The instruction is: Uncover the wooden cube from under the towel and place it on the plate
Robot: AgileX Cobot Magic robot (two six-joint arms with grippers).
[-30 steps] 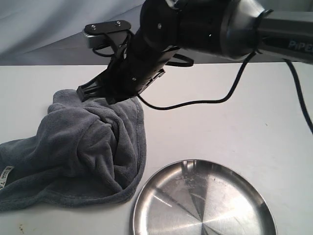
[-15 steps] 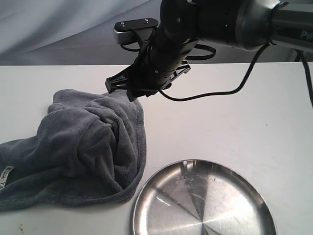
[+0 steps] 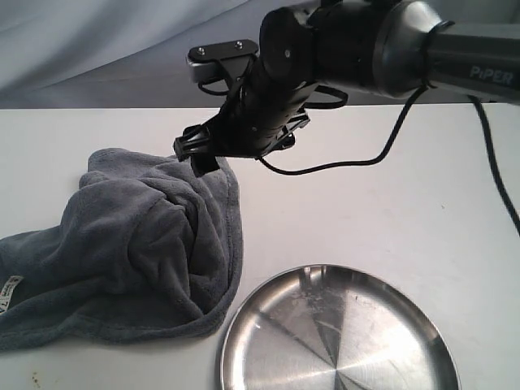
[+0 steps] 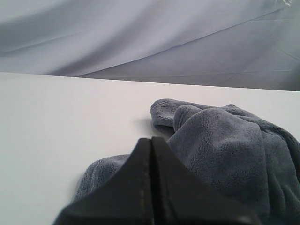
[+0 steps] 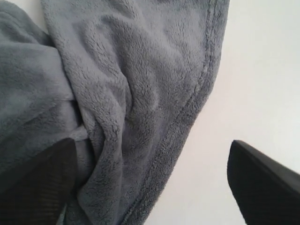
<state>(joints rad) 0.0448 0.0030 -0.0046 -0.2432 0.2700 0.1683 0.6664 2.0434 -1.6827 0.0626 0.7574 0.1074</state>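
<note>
The dark grey-blue towel (image 3: 138, 244) lies bunched on the left of the white table, with a raised fold in its middle. The wooden cube is hidden; no wood shows in any view. The steel plate (image 3: 337, 333) sits at the near right, with nothing on it. My right gripper (image 3: 199, 154) reaches across and hangs open just above the towel's far right corner. In the right wrist view its fingers straddle the towel (image 5: 136, 70) hem, the right gripper (image 5: 150, 187) holding nothing. My left gripper (image 4: 151, 143) is shut and empty, held high beside the towel (image 4: 225, 150).
A black cable (image 3: 325, 169) droops from the right arm over the table behind the plate. A small white tag (image 3: 10, 292) marks the towel's near left end. A grey backdrop cloth (image 3: 81, 49) hangs behind the table's far edge.
My right gripper has moved rightward along the towel's far edge, rising first and then dipping a little. The towel has kept its shape.
</note>
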